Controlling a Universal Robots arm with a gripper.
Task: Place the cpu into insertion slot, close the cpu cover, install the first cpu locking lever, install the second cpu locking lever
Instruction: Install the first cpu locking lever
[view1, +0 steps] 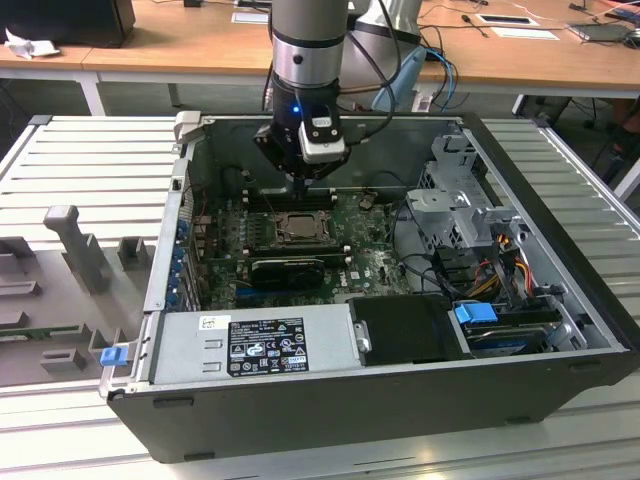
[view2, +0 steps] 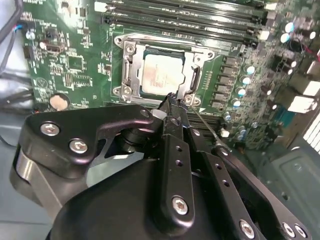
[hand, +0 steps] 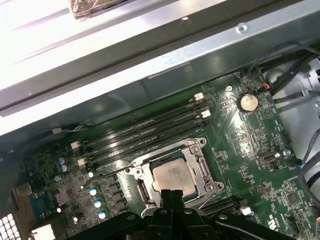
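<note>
The small square cpu (view2: 160, 75) with its pale silvery top sat flat inside the square dark-grey insertion slot (view2: 149, 93) on the green motherboard (view2: 75, 65). The thin dull-silver cpu cover (view2: 192, 80), a frame with a square window, lay down around the chip, whose top showed through the window. From one corner of the slot a thin silver wire lever (view2: 205, 124) stood out at a slant, away from the frame.

My black pincer (view2: 171, 101) hung over the middle of the slot, its two fingers pressed together with no gap between the tips. They pinched nothing, but I could not tell whether they touched the lever. In the exterior view my pincer (view1: 303, 190) reached down into the open dark-grey computer case (view1: 300, 410), just above the slot.

Along one side of the slot ran long black memory sockets (hand: 145, 127), and on the other side lay a long black ridged heatsink (view1: 287, 268). A round silver coin battery (hand: 246, 101) sat on the board, well apart from the slot. A silver power supply box (view1: 250, 340) lay along the case's near wall, and the case rested on a pale slatted metal table (view1: 90, 160)
</note>
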